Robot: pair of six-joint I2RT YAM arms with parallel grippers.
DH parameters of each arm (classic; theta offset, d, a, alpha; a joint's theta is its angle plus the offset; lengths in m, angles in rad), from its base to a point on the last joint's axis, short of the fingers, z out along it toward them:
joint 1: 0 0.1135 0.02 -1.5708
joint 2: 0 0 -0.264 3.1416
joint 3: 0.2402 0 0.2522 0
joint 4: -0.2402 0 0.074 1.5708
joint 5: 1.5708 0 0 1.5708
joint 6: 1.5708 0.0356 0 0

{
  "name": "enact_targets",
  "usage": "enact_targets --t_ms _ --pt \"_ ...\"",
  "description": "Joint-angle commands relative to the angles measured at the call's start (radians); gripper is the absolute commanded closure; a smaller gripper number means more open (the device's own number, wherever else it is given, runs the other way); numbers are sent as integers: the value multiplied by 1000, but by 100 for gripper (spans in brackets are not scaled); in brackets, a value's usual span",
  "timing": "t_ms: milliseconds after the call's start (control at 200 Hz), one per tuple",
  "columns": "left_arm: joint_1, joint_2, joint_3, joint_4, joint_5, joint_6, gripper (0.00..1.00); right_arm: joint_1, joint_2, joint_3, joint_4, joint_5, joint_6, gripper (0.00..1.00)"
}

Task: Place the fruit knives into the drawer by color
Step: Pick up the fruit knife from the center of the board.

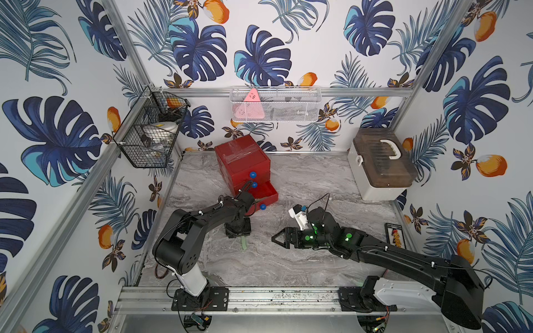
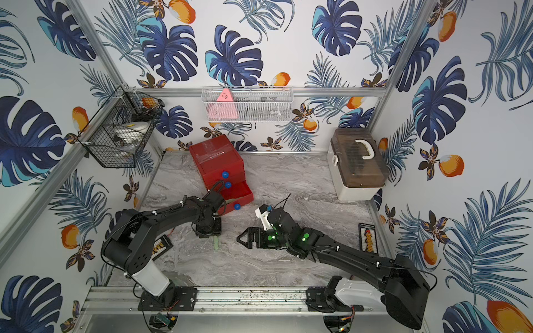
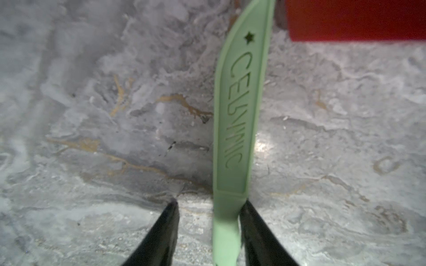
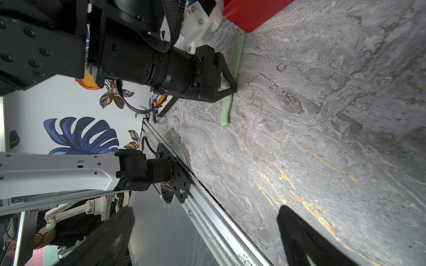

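We log the slim mint-green plastic fruit knife [image 3: 237, 129] lying flat on the grey marble-patterned tabletop [image 1: 302, 259], near the glossy red three-drawer plastic chest [image 1: 242, 161], whose bottom drawer [image 1: 266, 193] stands pulled out. The left gripper [image 3: 210, 203] straddles the knife with its jaws partly apart, one finger touching it. The right gripper [image 4: 205, 216] gapes wide and holds nothing.

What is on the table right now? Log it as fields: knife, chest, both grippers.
knife: green knife, flat on the table, close to the red chest
chest: bottom drawer pulled out
left gripper: straddles the knife, one finger touching it, a gap at the other
right gripper: open, empty, apart from the knife
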Motion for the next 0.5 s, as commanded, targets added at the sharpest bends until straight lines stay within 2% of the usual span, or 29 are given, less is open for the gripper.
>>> enact_targets --t_ms 0,325,390,495 --pt "8 46 -27 57 -11 6 57 1 7 -1 32 15 9 0" --pt "26 68 -26 66 -7 34 72 1 46 35 27 19 -5 0" --pt "32 72 -31 70 -3 41 79 1 50 37 27 20 -5 0" --pt "40 75 -40 78 1 45 80 1 57 42 28 20 -4 0"
